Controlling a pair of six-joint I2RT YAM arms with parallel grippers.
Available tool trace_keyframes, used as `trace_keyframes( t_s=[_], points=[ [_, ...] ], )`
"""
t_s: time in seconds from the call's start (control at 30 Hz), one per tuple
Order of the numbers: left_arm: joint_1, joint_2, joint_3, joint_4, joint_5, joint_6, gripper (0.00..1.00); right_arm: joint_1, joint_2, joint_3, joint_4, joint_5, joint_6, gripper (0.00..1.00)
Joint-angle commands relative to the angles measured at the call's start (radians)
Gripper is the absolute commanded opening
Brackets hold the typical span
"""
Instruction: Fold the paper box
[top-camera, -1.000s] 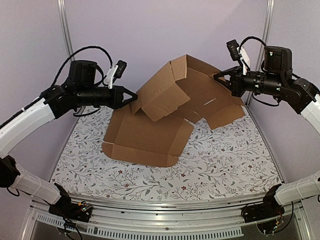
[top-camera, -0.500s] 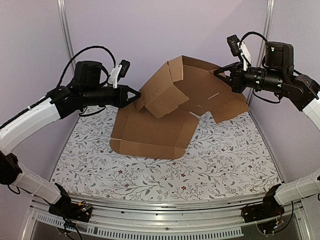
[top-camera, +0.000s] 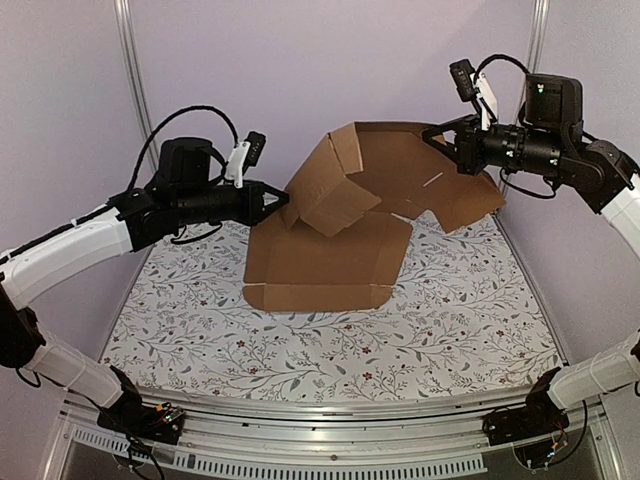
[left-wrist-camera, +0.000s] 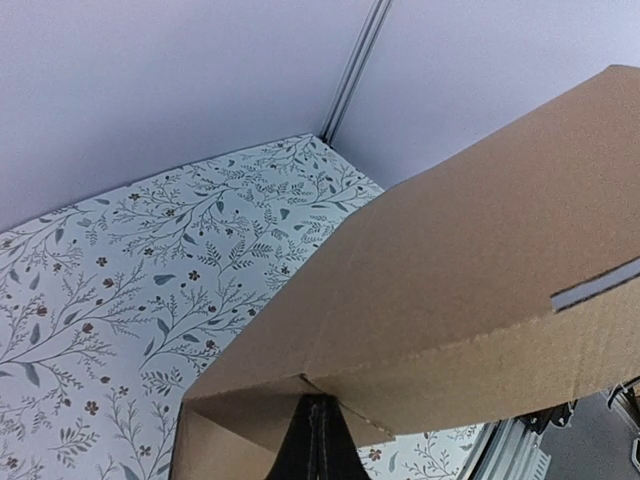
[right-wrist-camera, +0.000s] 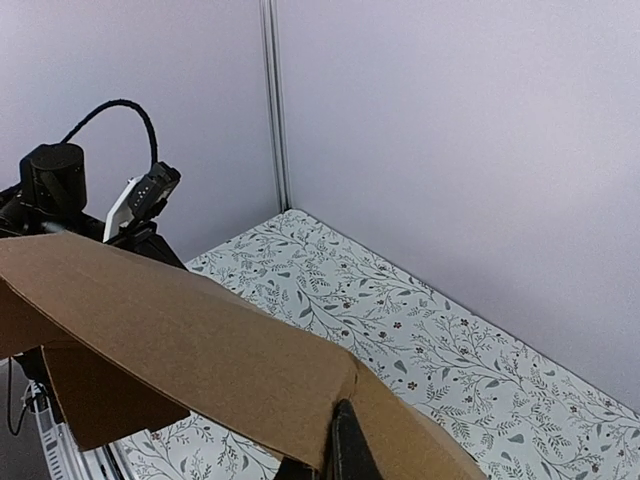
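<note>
The left gripper (top-camera: 281, 199) and right gripper (top-camera: 433, 134) each clamp an opposite edge of the box (top-camera: 330, 260), holding its far half raised between them, probably to bend the creases.

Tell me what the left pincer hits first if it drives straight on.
The brown corrugated cardboard box: the left pincer is shut on its edge, so the raised folded panel lies directly ahead, probably.
</note>
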Motion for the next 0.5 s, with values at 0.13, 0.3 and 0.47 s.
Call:
trace_keyframes(
  t_s=[0.13,0.3,0.47],
  points=[
    [-0.024,0.029,-0.082,0.14,-0.035,-0.023,0.0,0.091,0.014,0.107,0.107,-0.222,0.123,0.0],
    [-0.025,0.032,-0.123,0.188,-0.059,-0.033,0.0,0.105,0.035,0.13,0.082,-0.219,0.113,0.0],
    [-0.023,0.045,-0.162,0.262,-0.068,-0.049,0.0,0.119,0.041,0.121,0.056,-0.209,0.101,0.0]
  ],
)
